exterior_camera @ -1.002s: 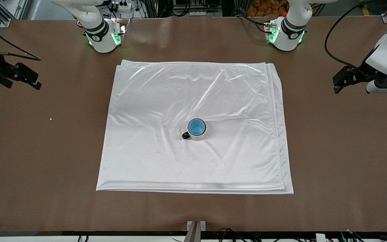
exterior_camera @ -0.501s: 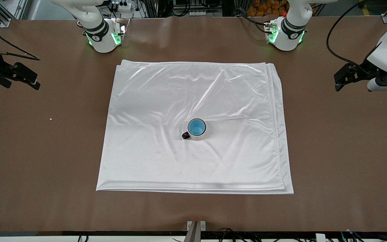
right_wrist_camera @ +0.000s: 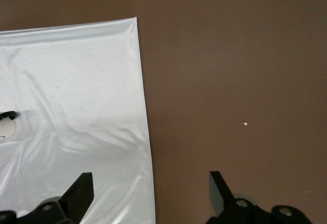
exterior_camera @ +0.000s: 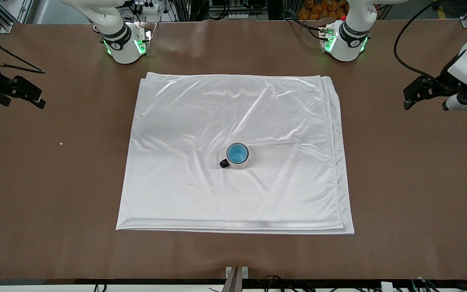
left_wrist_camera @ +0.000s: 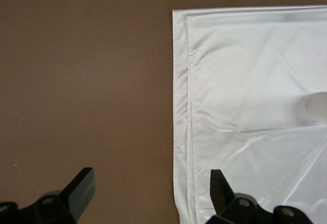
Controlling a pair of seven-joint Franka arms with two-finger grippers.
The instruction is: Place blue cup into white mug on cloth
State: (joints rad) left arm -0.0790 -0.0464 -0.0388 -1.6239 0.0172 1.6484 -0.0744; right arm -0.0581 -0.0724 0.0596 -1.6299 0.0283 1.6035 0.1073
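Note:
The blue cup (exterior_camera: 237, 153) sits upright inside the white mug (exterior_camera: 241, 164), whose black handle points toward the right arm's end. The mug stands near the middle of the white cloth (exterior_camera: 201, 121). The mug's edge shows in the left wrist view (left_wrist_camera: 319, 105) and the right wrist view (right_wrist_camera: 6, 127). My left gripper (exterior_camera: 406, 99) is open and empty over bare table off the cloth's edge at the left arm's end; it also shows in its wrist view (left_wrist_camera: 150, 188). My right gripper (exterior_camera: 41, 101) is open and empty over bare table at the right arm's end, also in its wrist view (right_wrist_camera: 150, 191).
The brown table (exterior_camera: 55, 182) surrounds the cloth on all sides. A tiny white speck (exterior_camera: 61, 143) lies on the table toward the right arm's end. The two arm bases (exterior_camera: 124, 44) stand along the table edge farthest from the front camera.
Both grippers have drifted slightly outward, away from the cloth toward their own ends of the table. The cup, mug and cloth have not moved.

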